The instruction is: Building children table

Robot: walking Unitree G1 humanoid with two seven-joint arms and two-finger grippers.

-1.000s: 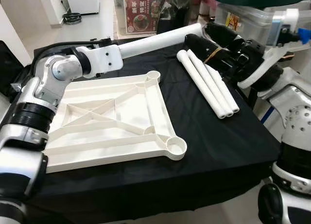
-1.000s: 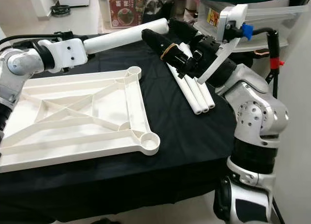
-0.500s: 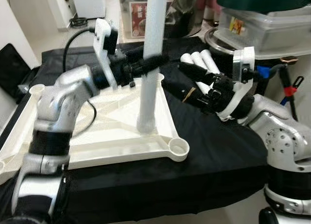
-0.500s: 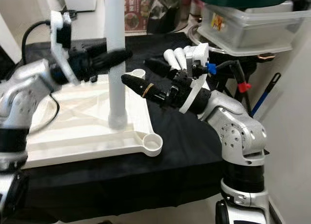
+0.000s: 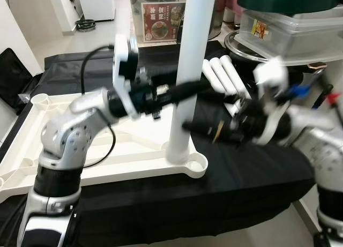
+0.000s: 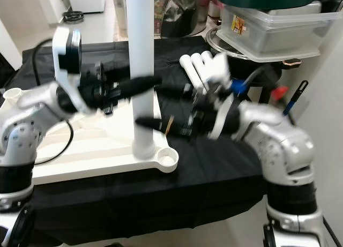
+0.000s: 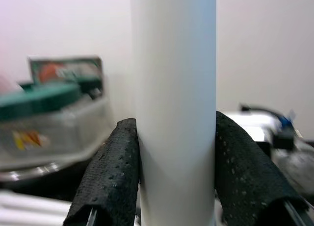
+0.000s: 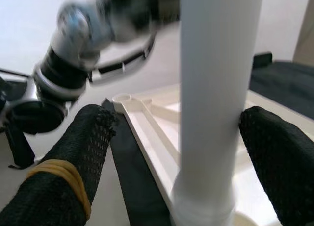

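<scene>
A white leg [image 5: 188,70] is standing upright on the near corner of the white tabletop [image 5: 96,150], which is lying on the black-covered worktop [image 5: 252,177]. The left gripper [image 7: 174,177] is pinching the leg, while the right gripper [image 8: 181,157] is straddling it lower down, jaws spread. Spare legs [image 5: 228,78] are lying behind, beside a lidded plastic tub [image 5: 289,27].

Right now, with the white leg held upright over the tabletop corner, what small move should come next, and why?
Probably close the right end effector on the leg. Its fingers straddle the leg near the base without touching, while the left end effector alone clamps it above the corner socket of the tabletop.
</scene>
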